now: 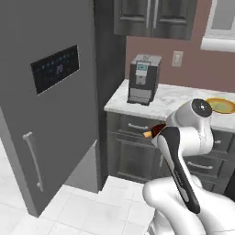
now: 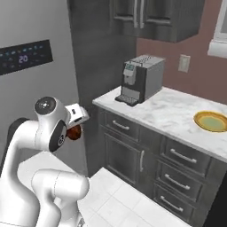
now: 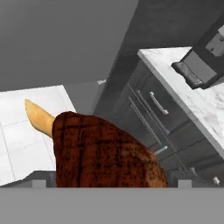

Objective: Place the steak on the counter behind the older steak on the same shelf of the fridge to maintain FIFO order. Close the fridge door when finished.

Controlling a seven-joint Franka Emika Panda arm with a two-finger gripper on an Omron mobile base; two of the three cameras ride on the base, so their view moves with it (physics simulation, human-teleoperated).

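The jaws are clamped on the steak (image 3: 103,151), held in the air off the counter (image 2: 173,116). In the hand view its long axis runs from 4 o'clock to 10 o'clock, tan bone end at 10. The gripper (image 2: 76,128) sits high at the front of the folded arm, in front of the fridge door (image 1: 48,101).

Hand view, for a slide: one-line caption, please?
Gripper carries the dark brown steak, tan bone end left, above the white floor tiles beside the marble counter.
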